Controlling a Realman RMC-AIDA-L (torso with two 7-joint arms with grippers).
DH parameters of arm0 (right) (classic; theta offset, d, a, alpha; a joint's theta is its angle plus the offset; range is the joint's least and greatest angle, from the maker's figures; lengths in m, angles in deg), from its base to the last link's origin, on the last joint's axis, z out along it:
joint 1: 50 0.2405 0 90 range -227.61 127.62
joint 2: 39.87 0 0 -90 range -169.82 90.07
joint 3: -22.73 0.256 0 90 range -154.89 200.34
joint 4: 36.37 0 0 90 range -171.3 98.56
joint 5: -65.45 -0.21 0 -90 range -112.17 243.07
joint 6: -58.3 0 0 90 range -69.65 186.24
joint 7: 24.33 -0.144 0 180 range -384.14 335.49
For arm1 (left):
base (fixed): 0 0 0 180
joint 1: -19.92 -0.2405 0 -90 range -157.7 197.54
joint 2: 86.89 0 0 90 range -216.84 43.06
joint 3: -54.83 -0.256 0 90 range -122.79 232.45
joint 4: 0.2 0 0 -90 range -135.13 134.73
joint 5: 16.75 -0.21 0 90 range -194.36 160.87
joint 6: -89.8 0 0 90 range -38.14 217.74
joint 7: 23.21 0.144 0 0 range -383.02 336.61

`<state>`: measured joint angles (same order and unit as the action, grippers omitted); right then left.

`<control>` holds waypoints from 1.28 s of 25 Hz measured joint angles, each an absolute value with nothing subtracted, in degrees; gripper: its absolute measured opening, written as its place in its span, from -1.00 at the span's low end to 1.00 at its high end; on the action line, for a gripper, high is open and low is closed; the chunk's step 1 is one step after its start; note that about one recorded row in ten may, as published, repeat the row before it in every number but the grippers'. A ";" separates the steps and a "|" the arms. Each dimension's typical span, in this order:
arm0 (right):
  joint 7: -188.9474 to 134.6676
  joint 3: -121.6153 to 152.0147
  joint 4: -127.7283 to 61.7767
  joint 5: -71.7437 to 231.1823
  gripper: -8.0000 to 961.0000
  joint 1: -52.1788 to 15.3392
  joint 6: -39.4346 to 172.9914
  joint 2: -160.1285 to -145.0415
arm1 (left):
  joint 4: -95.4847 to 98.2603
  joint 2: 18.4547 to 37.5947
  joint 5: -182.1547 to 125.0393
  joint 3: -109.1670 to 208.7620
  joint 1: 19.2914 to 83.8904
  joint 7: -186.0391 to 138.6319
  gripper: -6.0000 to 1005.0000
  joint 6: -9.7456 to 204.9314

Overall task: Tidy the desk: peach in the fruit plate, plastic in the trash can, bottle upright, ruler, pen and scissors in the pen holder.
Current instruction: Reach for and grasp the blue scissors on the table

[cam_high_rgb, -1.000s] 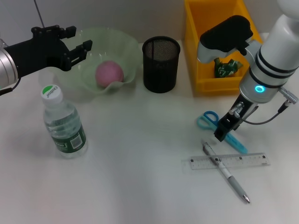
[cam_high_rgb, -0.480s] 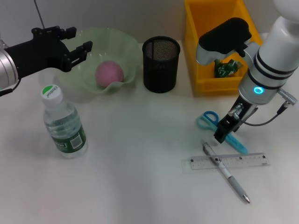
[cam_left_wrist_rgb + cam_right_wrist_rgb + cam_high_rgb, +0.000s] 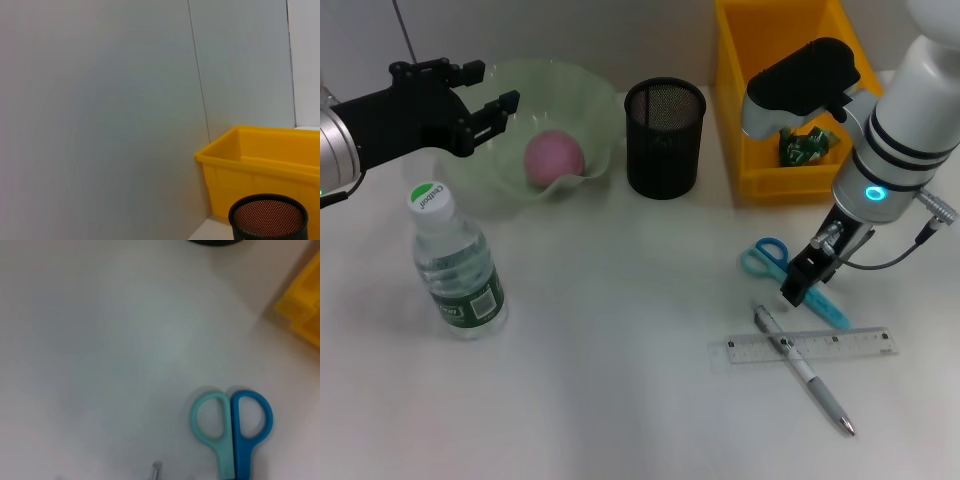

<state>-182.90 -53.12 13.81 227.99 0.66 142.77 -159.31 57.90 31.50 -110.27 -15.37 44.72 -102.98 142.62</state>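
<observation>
The right gripper (image 3: pixel 802 287) covers the middle of the scissors (image 3: pixel 775 262) on the worktop (image 3: pixel 620 380); whether its fingers are closed is impossible to tell. Pen (image 3: pixel 805 370) crosses ruler (image 3: pixel 804 346) nearby. The left gripper (image 3: pixel 490 108) hovers open-fingered beside the plate (image 3: pixel 580 95) holding the peach (image 3: pixel 554 157).

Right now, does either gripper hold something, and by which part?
The left gripper is open over the plate rim, holding nothing. The right gripper is down at the scissors' blades; whether it grips them cannot be told.

White right arm (image 3: pixel 910 110) — black bands, glowing teal ring, grey cable — left gripper (image 3: pixel 380 125) black.
</observation>
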 joint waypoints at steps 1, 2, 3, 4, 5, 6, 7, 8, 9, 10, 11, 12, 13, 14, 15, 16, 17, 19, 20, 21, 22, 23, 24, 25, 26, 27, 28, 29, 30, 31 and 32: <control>-182.92 -53.12 13.81 227.99 0.04 0.68 142.76 -159.31 | 57.90 31.49 -110.26 -15.47 44.70 -102.90 0.00 142.63; -182.94 -53.12 13.80 228.01 0.03 0.71 142.75 -159.32 | 57.90 31.50 -110.26 -15.57 44.69 -102.88 0.00 142.63; -182.96 -53.12 13.72 228.03 0.03 0.78 142.72 -159.31 | 57.90 31.50 -110.26 -15.68 44.69 -102.87 0.00 142.63; -182.96 -53.12 13.61 228.05 0.02 0.85 142.69 -159.31 | 57.90 31.49 -110.27 -15.75 44.69 -102.86 0.00 142.62; -182.97 -53.12 13.55 228.05 0.02 0.91 142.66 -159.31 | 57.90 31.50 -110.26 -15.78 44.69 -102.86 0.00 142.63; -182.97 -53.12 13.51 228.05 0.02 0.98 142.61 -159.31 | 57.90 31.50 -110.26 -15.78 44.69 -102.86 0.00 142.63; -182.97 -53.12 13.45 228.05 0.01 1.03 142.57 -159.31 | 57.90 31.50 -110.26 -15.78 44.69 -102.85 0.00 142.62; -182.97 -53.12 13.41 228.05 0.01 1.04 142.56 -159.31 | 57.90 31.50 -110.26 -15.78 44.70 -102.84 0.00 142.62; -182.96 -53.12 13.37 228.05 0.00 1.06 142.55 -159.31 | 57.89 31.50 -110.26 -15.77 44.70 -102.84 0.00 142.62; -182.97 -53.12 13.33 228.05 0.00 1.08 142.54 -159.31 | 57.90 31.50 -110.26 -15.77 44.70 -102.84 0.00 142.62; -182.97 -53.12 13.29 228.05 -0.01 1.08 142.52 -159.31 | 57.89 31.50 -110.26 -15.77 44.70 -102.84 0.00 142.62; -182.98 -53.12 13.24 228.05 -0.01 1.08 142.50 -159.31 | 57.90 31.50 -110.26 -15.76 44.71 -102.83 0.00 142.62; -183.00 -53.12 13.19 228.05 -0.01 1.08 142.47 -159.31 | 57.90 31.50 -110.26 -15.76 44.71 -102.80 0.00 142.62; -183.01 -53.12 13.17 228.05 -0.02 1.08 142.45 -159.31 | 57.90 31.50 -110.26 -15.75 44.70 -102.78 0.00 142.62; -183.02 -53.12 13.15 228.05 -0.02 1.07 142.43 -159.31 | 57.89 31.49 -110.26 -15.75 44.71 -102.76 0.00 142.62; -183.03 -53.12 13.13 228.05 -0.03 1.08 142.43 -159.31 | 57.90 31.49 -110.26 -15.74 44.70 -102.75 0.00 142.62; -183.04 -53.12 13.11 228.05 -0.03 1.06 142.41 -159.32 | 57.90 31.48 -110.26 -15.74 44.71 -102.75 0.00 142.62; -183.09 -53.12 12.94 228.05 -0.04 1.05 142.28 -159.32 | 57.90 31.43 -110.26 -15.74 44.71 -102.74 0.00 142.61; -183.12 -53.12 12.86 228.05 -0.04 1.04 142.14 -159.31 | 57.90 31.43 -110.26 -15.74 44.71 -102.74 0.00 142.62; -183.13 -53.12 12.78 228.05 -0.05 1.05 142.02 -159.32 | 57.90 31.42 -110.26 -15.74 44.71 -102.74 0.00 142.62; -183.14 -53.12 12.70 228.05 -0.05 1.07 141.91 -159.32 | 57.90 31.42 -110.26 -15.74 44.70 -102.74 0.00 142.62; -183.14 -53.12 12.62 228.05 -0.06 1.08 141.83 -159.31 | 57.90 31.42 -110.26 -15.74 44.71 -102.74 0.00 142.62; -183.14 -53.12 12.49 228.05 -0.06 1.07 141.81 -159.32 | 57.90 31.40 -110.26 -15.74 44.71 -102.74 0.00 142.61; -183.14 -53.12 12.39 228.05 -0.07 1.07 141.75 -159.32 | 57.90 31.40 -110.26 -15.74 44.71 -102.74 0.00 142.61; -183.14 -53.12 12.30 228.05 -0.07 1.08 141.73 -159.32 | 57.90 31.40 -110.26 -15.74 44.71 -102.74 0.00 142.62; -183.14 -53.12 12.25 228.05 -0.07 1.08 141.68 -159.32 | 57.90 31.41 -110.26 -15.74 44.70 -102.74 0.00 142.62; -183.15 -53.12 12.24 228.05 -0.08 1.08 141.67 -159.32 | 57.89 31.40 -110.26 -15.74 44.71 -102.74 0.00 142.62; -183.17 -53.12 12.23 228.05 -0.08 1.08 141.64 -159.32 | 57.89 31.40 -110.26 -15.74 44.71 -102.74 0.00 142.62; -183.20 -53.12 12.21 228.05 -0.09 1.09 141.63 -159.32 | 57.89 31.41 -110.26 -15.74 44.71 -102.74 0.00 142.62; -183.23 -53.12 12.19 228.05 -0.09 1.12 141.62 -159.32 | 57.89 31.40 -110.26 -15.74 44.71 -102.74 0.00 142.61; -183.24 -53.12 12.16 228.05 -0.10 1.14 141.61 -159.32 | 57.89 31.40 -110.26 -15.74 44.71 -102.74 0.00 142.62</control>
<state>-183.24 -53.12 12.16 228.05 1.14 141.61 -159.32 57.89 31.40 -110.26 -15.74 44.71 -102.74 142.62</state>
